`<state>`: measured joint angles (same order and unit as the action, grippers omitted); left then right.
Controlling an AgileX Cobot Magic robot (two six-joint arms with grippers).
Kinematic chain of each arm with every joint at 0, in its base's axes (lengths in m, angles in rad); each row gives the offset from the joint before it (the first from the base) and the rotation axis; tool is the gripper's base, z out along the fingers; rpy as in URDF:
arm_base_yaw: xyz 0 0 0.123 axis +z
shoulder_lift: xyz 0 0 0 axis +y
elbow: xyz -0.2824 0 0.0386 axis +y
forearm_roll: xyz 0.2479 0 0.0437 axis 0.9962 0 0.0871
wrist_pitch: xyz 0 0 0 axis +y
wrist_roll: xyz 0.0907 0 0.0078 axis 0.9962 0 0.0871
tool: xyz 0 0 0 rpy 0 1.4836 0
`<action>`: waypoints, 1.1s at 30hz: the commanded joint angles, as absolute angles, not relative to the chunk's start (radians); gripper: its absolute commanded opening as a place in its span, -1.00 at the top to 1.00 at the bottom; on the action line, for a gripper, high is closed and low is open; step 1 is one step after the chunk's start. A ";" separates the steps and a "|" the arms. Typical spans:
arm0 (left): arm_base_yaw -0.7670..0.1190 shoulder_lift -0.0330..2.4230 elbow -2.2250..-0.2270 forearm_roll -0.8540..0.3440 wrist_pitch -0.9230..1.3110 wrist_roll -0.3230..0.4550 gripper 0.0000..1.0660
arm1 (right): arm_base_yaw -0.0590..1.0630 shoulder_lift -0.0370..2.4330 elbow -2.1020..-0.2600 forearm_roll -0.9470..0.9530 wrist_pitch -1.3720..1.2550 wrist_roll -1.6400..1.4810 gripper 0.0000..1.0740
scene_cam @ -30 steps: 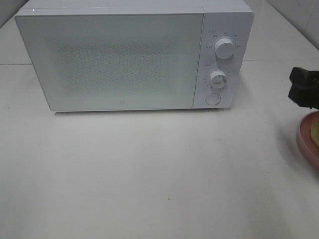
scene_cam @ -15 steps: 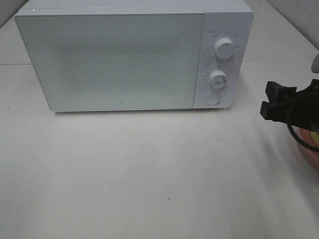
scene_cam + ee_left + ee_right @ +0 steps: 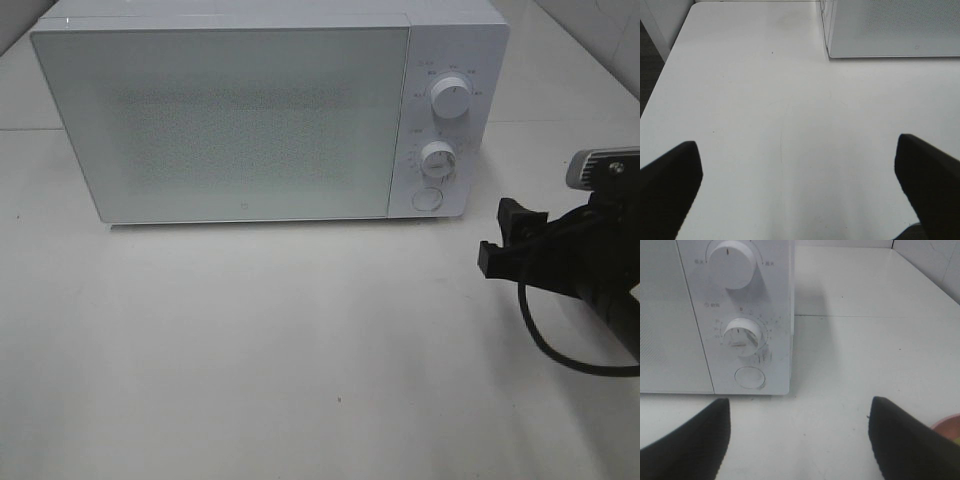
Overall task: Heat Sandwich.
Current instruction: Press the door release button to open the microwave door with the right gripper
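Observation:
The sandwich is out of view. The white microwave [image 3: 220,120] stands at the back of the table with its door shut. Its round door button [image 3: 427,199] sits below two knobs; the button also shows in the right wrist view [image 3: 750,377]. My right gripper [image 3: 497,238] is open and empty, low over the table, to the right of the control panel and a little in front of it. In its wrist view the right gripper [image 3: 800,450] faces bare table just right of the microwave. My left gripper [image 3: 797,200] is open and empty over bare table, with the microwave's left front corner [image 3: 832,50] ahead.
A sliver of the pink plate [image 3: 947,425] shows at the edge of the right wrist view; in the high view my right arm [image 3: 590,270] covers it. The table's left edge [image 3: 660,75] runs beside my left gripper. A black cable [image 3: 560,355] loops under the right arm.
My right arm has moved left from the table's right edge towards the microwave's control panel and now covers the pink plate and the yellow-green bit on it. The microwave has not moved.

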<state>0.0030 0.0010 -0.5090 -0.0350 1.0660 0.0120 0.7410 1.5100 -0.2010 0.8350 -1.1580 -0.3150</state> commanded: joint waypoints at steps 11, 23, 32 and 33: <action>-0.002 0.001 -0.517 -0.035 1.073 0.012 -0.88 | 0.820 1.571 -0.201 0.875 -1.192 -0.324 -0.37; -0.002 0.001 -0.517 -0.035 1.073 0.012 -0.88 | 0.820 1.571 -0.201 0.874 -1.188 0.167 -0.37; -0.002 0.001 -0.517 -0.035 1.073 0.012 -0.88 | 0.820 1.571 -0.201 0.873 -1.183 0.586 -0.34; -0.002 0.001 -0.517 -0.035 1.073 0.012 -0.88 | 0.820 1.571 -0.201 0.873 -1.181 0.685 -0.34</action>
